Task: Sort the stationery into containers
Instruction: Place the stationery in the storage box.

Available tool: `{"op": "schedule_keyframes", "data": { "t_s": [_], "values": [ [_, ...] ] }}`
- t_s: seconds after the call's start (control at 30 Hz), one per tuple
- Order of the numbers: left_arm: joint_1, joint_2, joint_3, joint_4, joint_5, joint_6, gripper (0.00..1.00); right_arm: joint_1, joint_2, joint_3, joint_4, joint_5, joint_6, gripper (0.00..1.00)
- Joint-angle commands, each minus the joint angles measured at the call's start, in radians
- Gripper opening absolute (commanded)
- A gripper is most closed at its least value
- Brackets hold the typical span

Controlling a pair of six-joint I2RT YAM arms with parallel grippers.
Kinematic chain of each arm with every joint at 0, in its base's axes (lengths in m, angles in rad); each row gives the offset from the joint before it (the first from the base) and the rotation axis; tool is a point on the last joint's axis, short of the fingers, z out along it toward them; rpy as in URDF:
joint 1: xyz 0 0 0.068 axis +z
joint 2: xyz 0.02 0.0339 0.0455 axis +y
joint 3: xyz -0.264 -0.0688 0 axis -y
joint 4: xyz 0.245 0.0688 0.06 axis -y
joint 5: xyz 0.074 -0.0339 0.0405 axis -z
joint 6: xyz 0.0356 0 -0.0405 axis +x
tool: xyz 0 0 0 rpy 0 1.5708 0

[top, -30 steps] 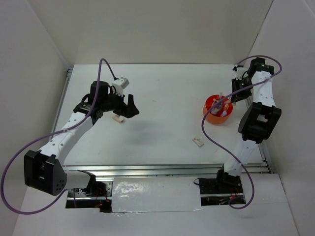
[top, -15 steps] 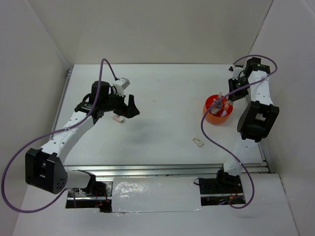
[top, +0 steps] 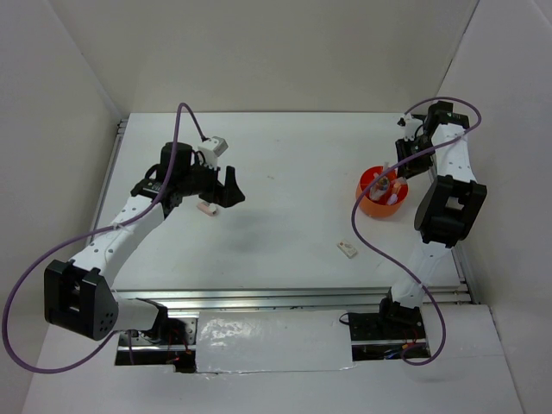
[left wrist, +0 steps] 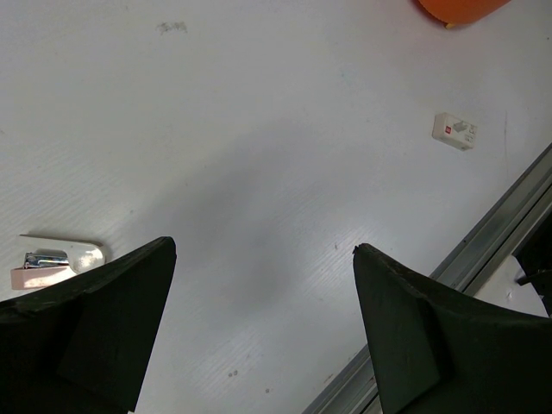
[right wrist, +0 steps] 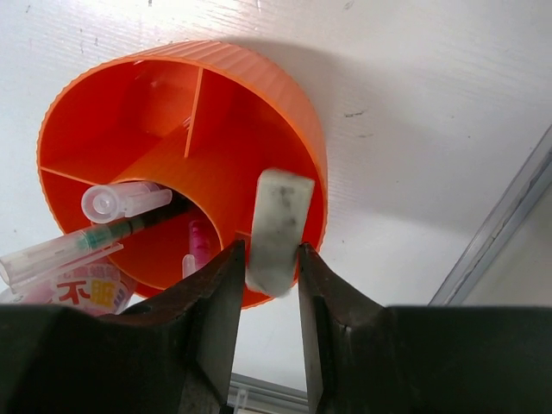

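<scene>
- Okay, right gripper [right wrist: 266, 253]?
- Jaws opening, letting go of a smudged white eraser block [right wrist: 279, 216]. It is dropping into a compartment of the orange tub [right wrist: 259, 90]. Can't tell if it touches the rim.
- Tub contents?
- There are divider walls inside. A clear-capped tube [right wrist: 126, 200], a thin dark pen [right wrist: 112, 233], a pink piece [right wrist: 200, 237] and a red-printed label item [right wrist: 86, 291] are bunched to one side.
- Where's the tub?
- Right side of the table [top: 285, 172], by the right arm.
- Left gripper [left wrist: 263, 250]?
- Fingers spread wide, nothing between them, above bare table.
- Loose stuff?
- A pink-and-white item with a metal clip [left wrist: 53, 261] lies just beside one finger. A white block with a red label [left wrist: 454, 130] lies near the front edge, well apart from the tub.
</scene>
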Motion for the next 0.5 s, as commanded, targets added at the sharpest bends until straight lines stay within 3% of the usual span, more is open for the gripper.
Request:
{"op": "schedule_keyframes", "data": {
  "t_s": [0.0, 0.47],
  "values": [
    [-0.01, 0.005, 0.033, 0.036, 0.028, 0.006, 0.96, 0.007, -0.021, 0.03, 0.043, 0.012, -0.003, 0.39],
    [-0.016, -0.003, 0.035, 0.043, 0.015, 0.006, 0.96, 0.004, -0.128, 0.151, 0.013, -0.042, 0.037, 0.34]
  ]
}}
